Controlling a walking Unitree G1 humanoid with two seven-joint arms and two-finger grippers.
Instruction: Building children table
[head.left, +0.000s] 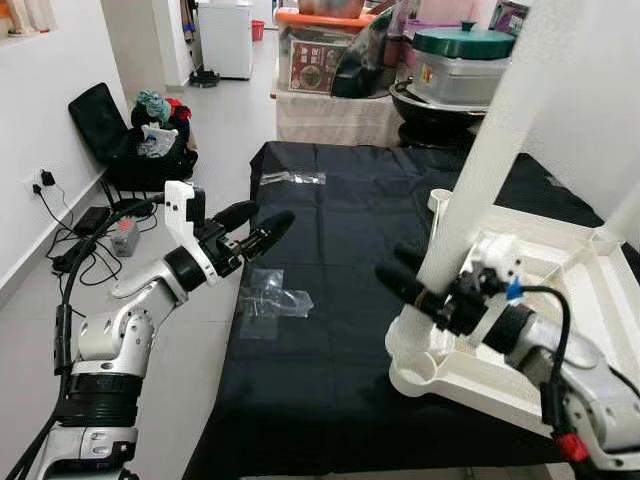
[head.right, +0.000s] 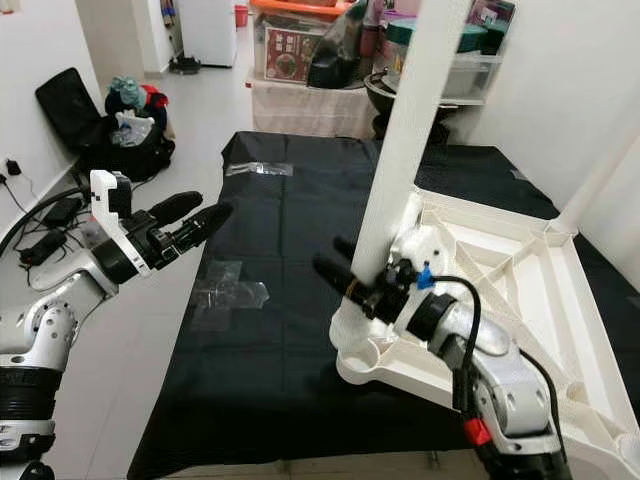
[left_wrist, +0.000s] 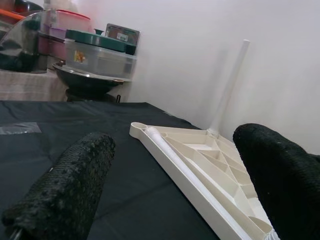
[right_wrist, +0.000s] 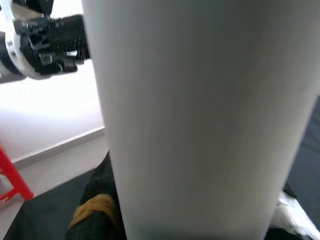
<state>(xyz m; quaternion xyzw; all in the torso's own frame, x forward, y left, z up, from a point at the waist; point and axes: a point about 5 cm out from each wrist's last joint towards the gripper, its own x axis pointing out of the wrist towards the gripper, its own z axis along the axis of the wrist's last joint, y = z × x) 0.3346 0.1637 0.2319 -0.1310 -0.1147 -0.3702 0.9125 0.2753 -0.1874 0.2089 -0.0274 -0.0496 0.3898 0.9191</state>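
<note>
A white children's table top (head.left: 470, 385) lies upside down on a black cloth (head.left: 330, 350). One white table leg (head.left: 500, 130) is held upright just above its near left corner socket. My right gripper (head.left: 412, 272) is shut on this leg low down, one finger on each side; in the right wrist view the leg (right_wrist: 200, 115) is very close. A second leg (head.right: 600, 170) stands at the far right corner. My left gripper (head.left: 262, 225) hovers open and holding nothing above the cloth's left edge, pointing toward the table top (left_wrist: 200, 165).
Clear plastic wrappers (head.left: 270, 295) lie on the cloth. An open black suitcase with clothes (head.left: 130, 130) and cables with a power strip (head.left: 100, 225) sit by the left wall. Storage boxes and pots (head.left: 460, 60) stand at the back. A white wall is close on the right.
</note>
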